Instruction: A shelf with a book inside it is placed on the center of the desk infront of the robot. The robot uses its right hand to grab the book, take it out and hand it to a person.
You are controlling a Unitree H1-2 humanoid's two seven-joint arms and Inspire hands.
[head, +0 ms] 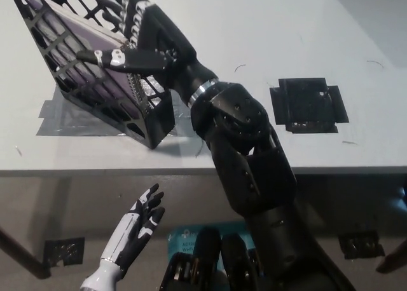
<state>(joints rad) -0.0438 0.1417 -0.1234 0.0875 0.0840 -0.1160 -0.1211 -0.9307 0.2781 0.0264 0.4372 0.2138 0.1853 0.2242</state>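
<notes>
Reaching into the shelf, book not out yet.
Book sits inside shelf on worktop; right robot hand straddles its edge, grip unconfirmed. Left robot hand spread below shelf. Extraction and handover remain.

The shelf is a black open-lattice rack that sits tilted on the desk, its upper part leaning toward the picture's top left and its lower corner pointing toward the desk's front edge. Inside it stands the book, purple-covered with pale page edges showing at its open end, leaning at the same slant as the shelf. The right robot hand is at the shelf's open right end, one finger laid across the book's near face and the others behind its far side.
</notes>
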